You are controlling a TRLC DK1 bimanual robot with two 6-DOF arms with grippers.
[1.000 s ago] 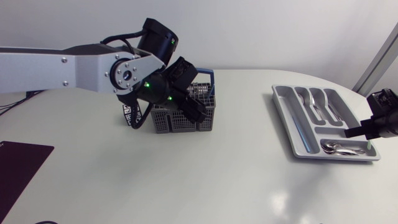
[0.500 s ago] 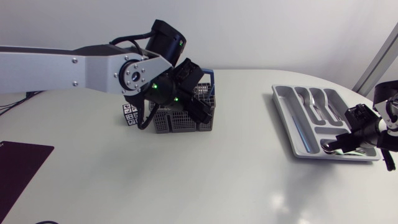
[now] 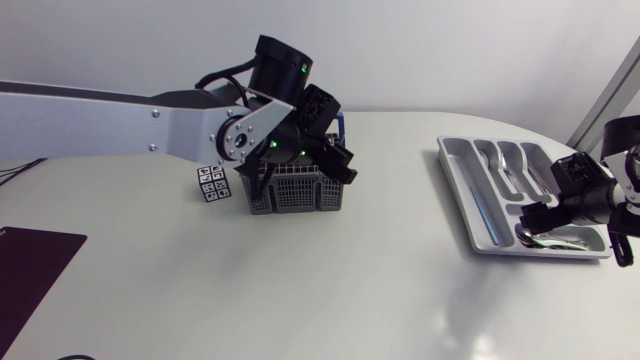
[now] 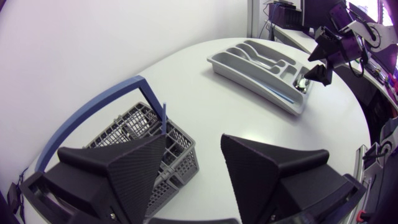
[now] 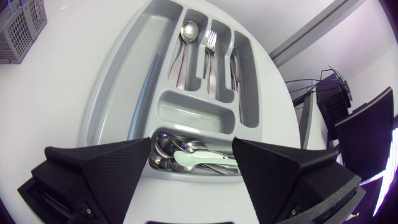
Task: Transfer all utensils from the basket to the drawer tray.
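The basket (image 3: 296, 188) is a grey mesh one with a blue handle (image 4: 93, 117), and it stands on the table (image 3: 300, 290) well apart from the drawer tray (image 3: 460, 195). In my left wrist view a thin blue stick (image 4: 164, 118) stands upright in one of its cells; what else lies in the cells I cannot make out. My left gripper (image 3: 335, 160) hangs over the basket's side that faces the tray, its fingers spread wide with nothing between them, one finger (image 4: 134, 165) above the mesh and the other past the basket's wall.

The drawer tray (image 5: 106, 106) is grey and lies near the table's edge on my right. Its long slots hold a spoon (image 5: 186, 37), a fork (image 5: 210, 46) and knives (image 5: 239, 68), and a thin blue piece (image 5: 150, 74) lies in the wide slot along its side. The crosswise slot at the near end holds a heap of small spoons (image 5: 166, 149) with a pale one (image 5: 199, 159) on top. My right gripper (image 5: 199, 146) hangs just over that crosswise slot, its fingers apart and gripping nothing.

A small cube with printed markers (image 3: 211, 184) sits just beside the basket, on the side away from the tray. A dark mat (image 3: 30, 262) lies at the table's edge on my left.
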